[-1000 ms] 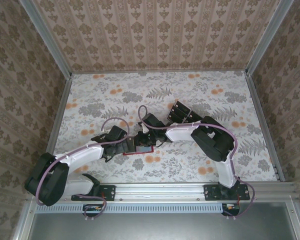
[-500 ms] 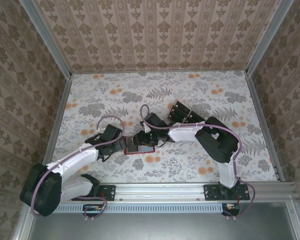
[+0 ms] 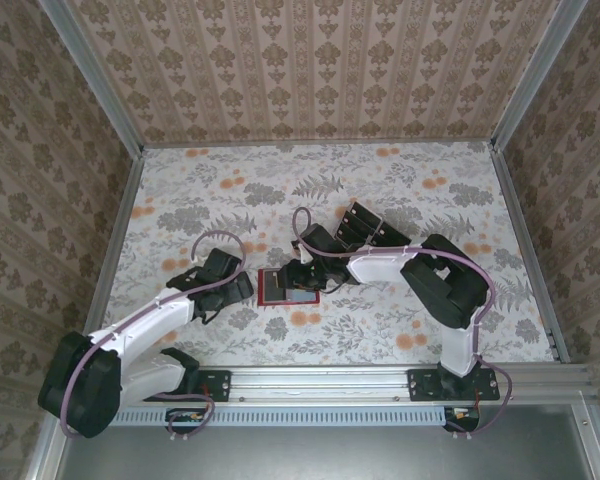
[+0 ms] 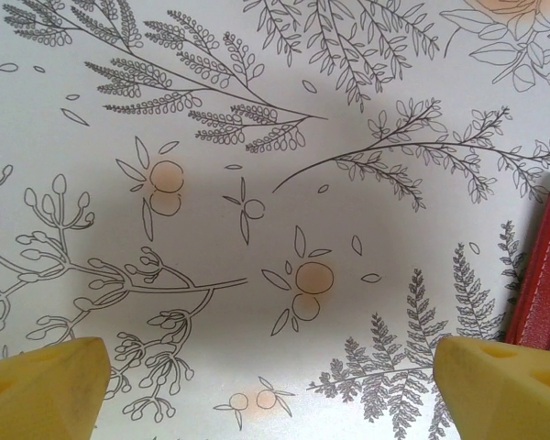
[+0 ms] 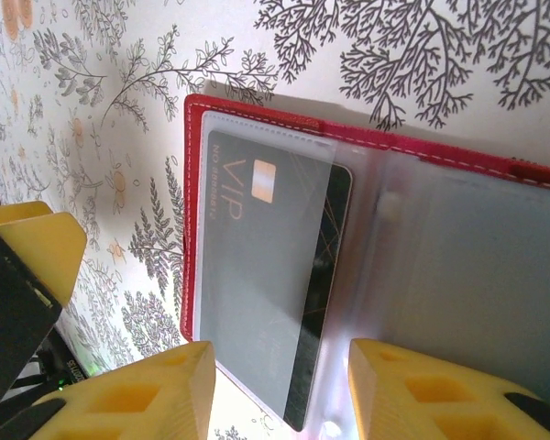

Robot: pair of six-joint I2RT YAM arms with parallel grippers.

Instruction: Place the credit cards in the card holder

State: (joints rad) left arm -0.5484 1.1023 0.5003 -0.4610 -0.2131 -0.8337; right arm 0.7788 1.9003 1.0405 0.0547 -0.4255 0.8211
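Left gripper, jaws apart and empty, is left of centre, card holder lying open mid-frame; right gripper, jaws spread, straddles one sleeved credit card; tray beyond likely holds the rest.

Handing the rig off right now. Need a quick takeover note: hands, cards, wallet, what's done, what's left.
Left hand: open, empty, over the table just left of the card holder.
Right hand: open, fingers apart over the card holder, gripping nothing.
Card holder: lies open on the table, clear sleeves facing up.
Done: one black VIP card sits in a clear sleeve; I cannot tell if it is fully seated.
Left: the dark stack behind the right arm is likely the remaining cards, count unreadable. They probably need loading one by one.
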